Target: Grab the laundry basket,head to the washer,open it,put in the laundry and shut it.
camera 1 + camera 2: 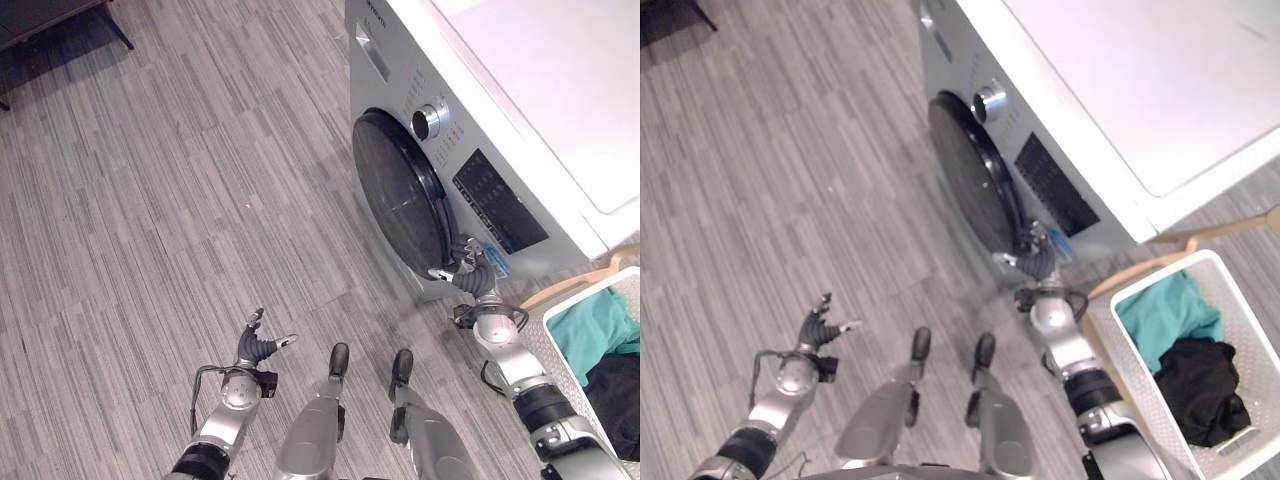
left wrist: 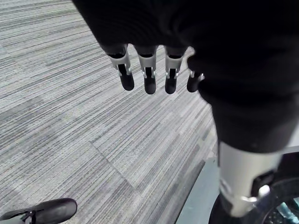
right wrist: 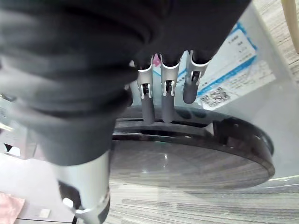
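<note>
Opening the washer door is the step in hand, judging by the right hand held at the door's lower edge. The door is round, of dark glossy glass in a black rim, and appears closed flush against the washer. In the right wrist view the right hand's fingers are straight and held side by side, their dark tips reaching to the door rim — whether they touch it cannot be told.

Procedure, as a judgement:
- Hook the fingertips behind the rim at its recessed edge, not on the smooth glass, which offers no purchase.
- Pull along the door's swing arc, away from the front panel.
- Keep the wrist clear of the blue-and-white label area just beside the rim.

The laundry basket stands on a wooden chair just beside the washer, at the robot's right. It is white perforated plastic, rectangular, and holds a teal garment and a black garment, both soft and crumpled.

The left hand hangs idle over the floor, fingers relaxed and slightly spread, holding nothing. The floor is grey striped planking. The washer body is smooth pale metal with a round silver dial and a dark control panel.
</note>
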You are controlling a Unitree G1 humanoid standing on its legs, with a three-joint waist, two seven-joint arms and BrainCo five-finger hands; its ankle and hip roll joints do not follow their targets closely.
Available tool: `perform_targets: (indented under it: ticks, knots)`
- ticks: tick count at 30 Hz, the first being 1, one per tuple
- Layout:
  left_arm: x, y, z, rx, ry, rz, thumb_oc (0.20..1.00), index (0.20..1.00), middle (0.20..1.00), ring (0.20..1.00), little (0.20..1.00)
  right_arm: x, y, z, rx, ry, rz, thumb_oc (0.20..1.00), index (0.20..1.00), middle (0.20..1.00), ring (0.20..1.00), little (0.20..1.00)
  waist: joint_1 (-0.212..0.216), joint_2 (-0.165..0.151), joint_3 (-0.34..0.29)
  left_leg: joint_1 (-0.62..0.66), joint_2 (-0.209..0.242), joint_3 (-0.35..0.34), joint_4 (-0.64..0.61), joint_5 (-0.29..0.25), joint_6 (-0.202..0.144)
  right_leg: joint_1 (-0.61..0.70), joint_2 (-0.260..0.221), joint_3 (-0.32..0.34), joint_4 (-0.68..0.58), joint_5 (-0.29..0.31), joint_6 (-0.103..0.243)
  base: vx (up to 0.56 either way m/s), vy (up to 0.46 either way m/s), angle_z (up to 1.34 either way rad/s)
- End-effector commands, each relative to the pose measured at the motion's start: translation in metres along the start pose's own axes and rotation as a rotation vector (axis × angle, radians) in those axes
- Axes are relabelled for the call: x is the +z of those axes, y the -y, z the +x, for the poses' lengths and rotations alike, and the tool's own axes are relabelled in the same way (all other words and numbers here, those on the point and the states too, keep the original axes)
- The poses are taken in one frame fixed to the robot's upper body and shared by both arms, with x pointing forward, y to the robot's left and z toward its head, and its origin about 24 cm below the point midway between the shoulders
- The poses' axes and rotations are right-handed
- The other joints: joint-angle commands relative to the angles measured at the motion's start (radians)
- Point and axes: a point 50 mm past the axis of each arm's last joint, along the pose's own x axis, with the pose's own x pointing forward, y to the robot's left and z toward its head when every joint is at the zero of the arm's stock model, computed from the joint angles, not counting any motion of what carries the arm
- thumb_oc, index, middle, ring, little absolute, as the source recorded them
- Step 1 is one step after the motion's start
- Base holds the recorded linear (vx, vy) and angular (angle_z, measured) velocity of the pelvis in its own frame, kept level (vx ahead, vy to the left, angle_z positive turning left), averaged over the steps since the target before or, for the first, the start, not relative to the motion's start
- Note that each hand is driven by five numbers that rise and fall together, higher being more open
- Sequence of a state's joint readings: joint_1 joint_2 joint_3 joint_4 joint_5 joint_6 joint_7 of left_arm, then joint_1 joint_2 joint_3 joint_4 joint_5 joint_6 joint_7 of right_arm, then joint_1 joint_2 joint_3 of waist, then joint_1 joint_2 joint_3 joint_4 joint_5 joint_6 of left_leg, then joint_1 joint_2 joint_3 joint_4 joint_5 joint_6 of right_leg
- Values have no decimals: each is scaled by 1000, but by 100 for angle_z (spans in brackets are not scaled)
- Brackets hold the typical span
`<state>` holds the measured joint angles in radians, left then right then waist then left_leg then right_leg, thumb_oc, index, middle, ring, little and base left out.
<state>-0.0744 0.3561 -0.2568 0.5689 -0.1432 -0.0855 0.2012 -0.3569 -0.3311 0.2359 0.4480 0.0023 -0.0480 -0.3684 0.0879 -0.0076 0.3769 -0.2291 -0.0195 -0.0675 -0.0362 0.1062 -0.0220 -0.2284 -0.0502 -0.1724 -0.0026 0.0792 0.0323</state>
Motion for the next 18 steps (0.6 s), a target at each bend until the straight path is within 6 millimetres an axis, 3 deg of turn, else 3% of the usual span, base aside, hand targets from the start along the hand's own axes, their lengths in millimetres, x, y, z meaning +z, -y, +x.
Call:
perform_targets:
  ticks: [1,9,13,16,18]
  knots:
    - [-3,-14,-5,38,21,22,1000,1000,1000,1000,1000,20,4,10,-58,71,67,1000,1000,1000,1000,1000,13,-19,-24,-70,-46,46,135,-136,36,-4,-86,43,93,-114,85,-5,15,4]
    - [-8,-22,-6,67,3,5,1000,1000,1000,1000,1000,32,-6,24,-50,59,145,1000,1000,1000,1000,1000,46,-9,-16,-84,-53,40,125,-124,34,-15,-90,35,86,-105,85,11,4,1]
    - [-5,-24,-4,73,10,7,1000,1000,1000,1000,1000,40,-20,24,20,72,168,1000,1000,1000,1000,1000,60,-5,-10,-83,-53,32,115,-119,31,-17,-91,31,89,-107,86,16,5,3]
    - [1,-25,-1,73,29,4,1000,1000,1000,1000,1000,54,-35,26,96,100,212,1000,1000,1000,1000,1000,74,-5,-4,-92,-55,26,109,-109,31,-28,-93,25,91,-102,88,4,-2,9]
    - [7,-25,2,71,48,5,1000,1000,1000,1000,1000,75,-50,26,174,158,238,1000,1000,1000,1000,1000,92,-7,9,-98,-56,19,112,-108,29,-33,-94,20,98,-106,88,-1,-13,6]
